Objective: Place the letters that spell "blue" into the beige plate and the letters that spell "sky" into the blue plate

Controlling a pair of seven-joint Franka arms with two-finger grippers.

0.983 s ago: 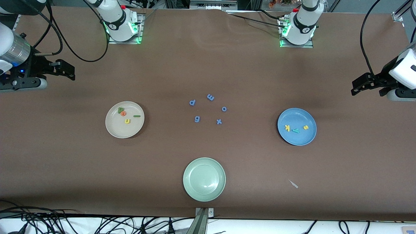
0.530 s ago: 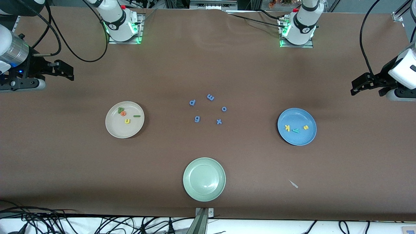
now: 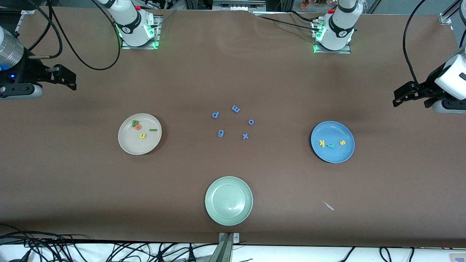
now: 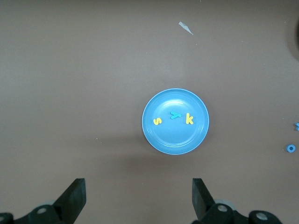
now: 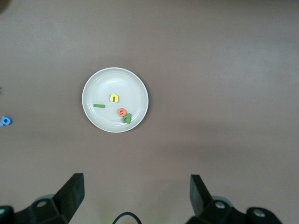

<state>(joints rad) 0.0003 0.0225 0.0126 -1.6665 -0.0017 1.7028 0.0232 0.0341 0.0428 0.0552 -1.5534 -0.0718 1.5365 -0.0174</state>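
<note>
"blue" letters: green b (image 3: 135, 123), orange e (image 3: 138, 127), thin green l (image 3: 153, 130) and yellow u (image 3: 142, 135) all lie in the beige plate (image 3: 127, 145); the e touches the b, the l and u lie apart.
"sky" letters: yellow s (image 3: 342, 143), teal y (image 3: 331, 146) and yellow k (image 3: 322, 142) lie in a row in the blue plate (image 3: 333, 155), none touching.
Handling: judged as foam, these are very light, soft and a little springy, thin and flat; best pinched across a stroke's narrow width, the l across its short side; a hard squeeze may flick them out.
Task state: by how things lie, both words look sorted.
Right gripper (image 3: 69, 77): jaws apart, empty, up over bare table toward the right arm's end; the beige plate sits well clear of the jaws, ahead of them in the right wrist view.
Left gripper (image 3: 400, 97): jaws apart, empty, up over the left arm's end; the blue plate lies well ahead of the jaws, right of their midline in the left wrist view.
Others: blue letters p (image 3: 215, 115), m (image 3: 236, 108), o (image 3: 251, 122), g (image 3: 221, 133), x (image 3: 245, 136) on the table between the plates; pale green plate (image 3: 228, 214) nearer the front camera, nothing in it.
</note>
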